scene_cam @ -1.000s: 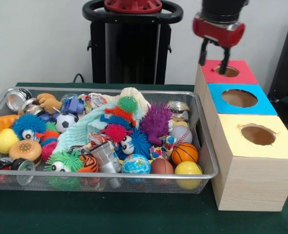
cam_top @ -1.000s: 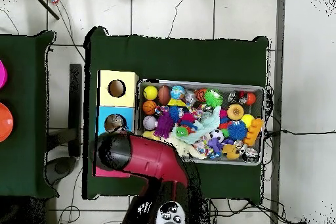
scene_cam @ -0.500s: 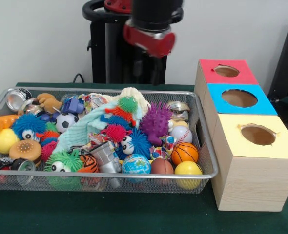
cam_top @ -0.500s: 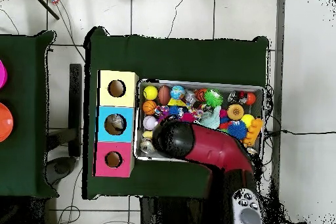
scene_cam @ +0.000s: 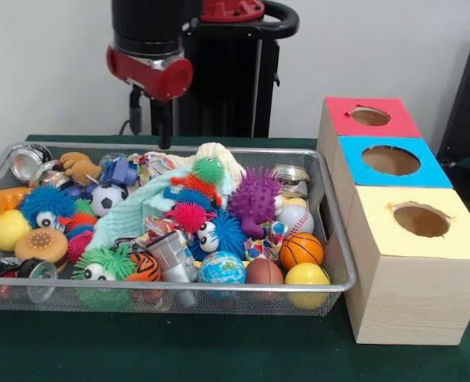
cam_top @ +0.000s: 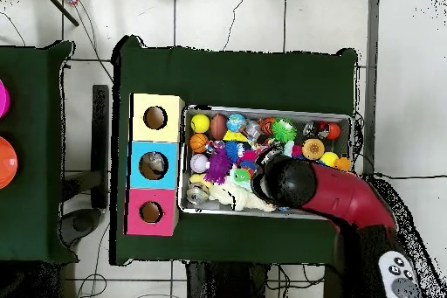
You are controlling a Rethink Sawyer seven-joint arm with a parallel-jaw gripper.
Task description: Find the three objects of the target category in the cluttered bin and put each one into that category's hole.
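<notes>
My gripper [scene_cam: 150,137] hangs open and empty above the far left part of the wire bin [scene_cam: 342,263], over the pale cloth and the colourful wrapper. In the overhead view the red arm [cam_top: 336,198] covers the bin's right end and hides the fingers. The bin holds a purple spiky toy [scene_cam: 255,197], a basketball [scene_cam: 301,249], a soccer ball [scene_cam: 107,198], a globe ball [scene_cam: 221,268], a crushed can [scene_cam: 171,256] and several fuzzy eyed toys. Beside it stand the red box [scene_cam: 370,117], blue box [scene_cam: 390,161] and yellow box [scene_cam: 421,220], each with a hole on top.
A pale cloth [scene_cam: 143,208] lies across the middle of the bin. Cans [scene_cam: 29,161] sit in its far left corner. In the overhead view the boxes [cam_top: 154,163] line the bin's left side on the green table [cam_top: 236,72]; something pale shows in the blue box's hole.
The gripper has swung from above the red box's hole across to the bin's far left part, still open and empty. The objects in the bin have not moved.
</notes>
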